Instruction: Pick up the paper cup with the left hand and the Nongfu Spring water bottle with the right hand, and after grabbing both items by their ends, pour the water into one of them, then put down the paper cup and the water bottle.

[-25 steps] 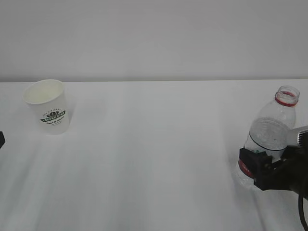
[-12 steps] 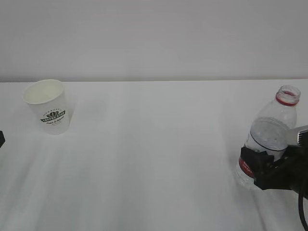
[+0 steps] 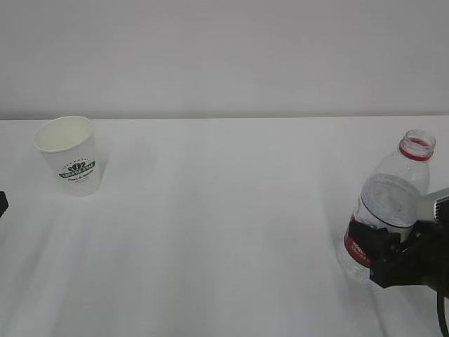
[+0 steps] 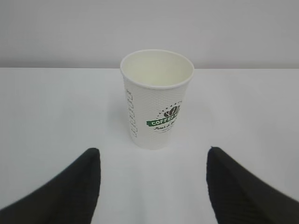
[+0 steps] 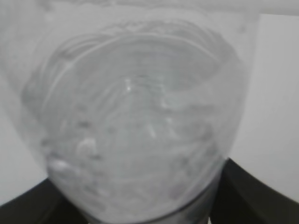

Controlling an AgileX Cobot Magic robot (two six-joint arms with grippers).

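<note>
The paper cup (image 3: 70,165) stands upright at the table's far left, white with a dark green logo. In the left wrist view the paper cup (image 4: 156,100) is just ahead of my open left gripper (image 4: 153,156), outside its fingers (image 4: 79,186). The Nongfu Spring water bottle (image 3: 389,203), uncapped with a red neck ring, leans slightly right at the right edge. My right gripper (image 3: 372,246) is shut on its lower part at the red label. The bottle (image 5: 140,126) fills the right wrist view, blurred, with the dark fingers (image 5: 252,196) pressed on both sides.
A white table (image 3: 224,232) runs to a pale wall behind. Between cup and bottle lies a wide stretch of bare surface. Only a dark sliver of the left arm (image 3: 2,203) shows at the exterior view's left edge.
The right gripper's jaws have closed in on the bottle, and the bottle has shifted a little left and tilted. The cup and the left gripper have stayed put.
</note>
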